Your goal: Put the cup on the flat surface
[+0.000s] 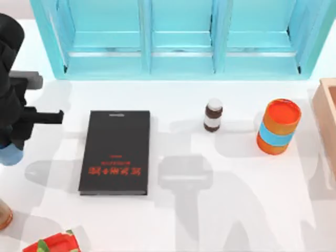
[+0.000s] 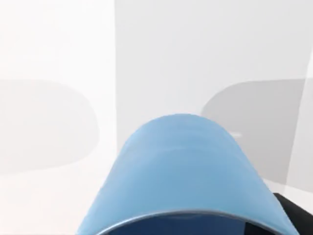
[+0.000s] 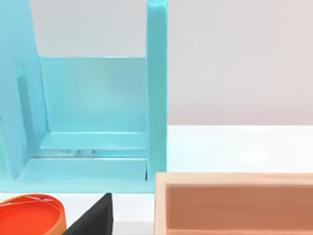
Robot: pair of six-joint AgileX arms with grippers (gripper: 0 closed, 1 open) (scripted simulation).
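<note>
Light-blue plastic shows just below my left arm at the top view's left edge: the cup [image 1: 10,155], well to the left of the black book [image 1: 116,152], peeking out under the dark body of the left gripper [image 1: 16,137]. In the left wrist view the cup [image 2: 183,171] looms close with its rim toward the camera, white tabletop [image 2: 195,54] behind it; whether its base touches the flat surface [image 1: 220,210] I cannot tell, and I cannot tell whether the left gripper is clamped on it. The book lies flat with red lettering, left of a small brown bottle [image 1: 213,115] and, farther right, an orange cylinder [image 1: 279,126] with a blue band. Behind the book stands a turquoise shelf unit [image 1: 181,39]. A wooden box [image 1: 328,113] sits at the right edge, beyond the cylinder. The right wrist view shows the shelf [image 3: 93,117], the wooden box [image 3: 234,203] and the cylinder's orange lid [image 3: 29,215].
</note>
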